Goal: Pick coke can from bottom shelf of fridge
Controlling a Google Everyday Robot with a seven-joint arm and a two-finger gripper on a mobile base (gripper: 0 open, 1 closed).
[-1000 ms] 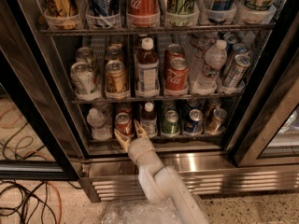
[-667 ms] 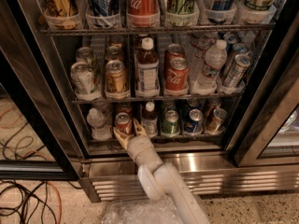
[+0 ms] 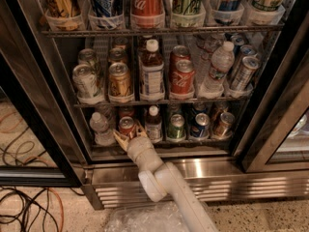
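The coke can (image 3: 127,126), small and red with a silver top, stands at the front left of the fridge's (image 3: 48,105) bottom shelf (image 3: 212,141). My gripper (image 3: 130,133) reaches in from below on its white arm and sits at the can's base. Its tan fingers (image 3: 119,138) are spread on either side of the can, open, and the can stands upright on the rack.
On the bottom shelf a water bottle (image 3: 100,128) stands left of the can. To its right are a brown bottle (image 3: 153,123), a green can (image 3: 176,126) and a blue can (image 3: 201,124). The steel slatted base (image 3: 231,178) lies below. Cables (image 3: 24,207) lie on the floor at left.
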